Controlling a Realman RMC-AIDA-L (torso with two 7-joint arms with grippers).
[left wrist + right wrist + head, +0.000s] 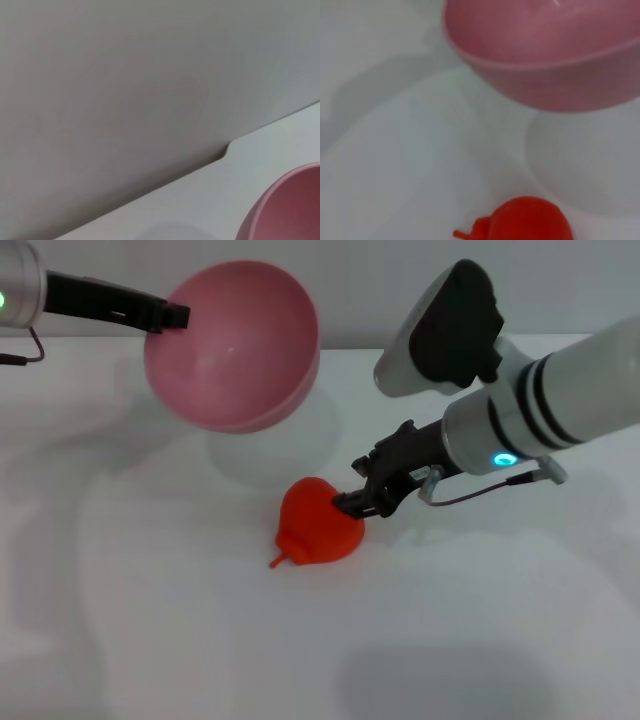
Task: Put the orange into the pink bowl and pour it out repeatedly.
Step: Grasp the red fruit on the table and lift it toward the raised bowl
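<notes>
right jaws [352,506] reaching for lumpy orange [318,523] | left jaws [170,317] clamp tilted pink bowl [235,345]

White cylindrical arm links are ringed with black bands and green indicator lights. A black right tool [362,502] and thin grey cable are fitted.

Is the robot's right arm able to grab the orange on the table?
Probably yes. The right gripper is already at the orange on the white table, fingers just above it, with nothing between them. The pink bowl is held tilted above the table by the left gripper, out of the way.
</notes>
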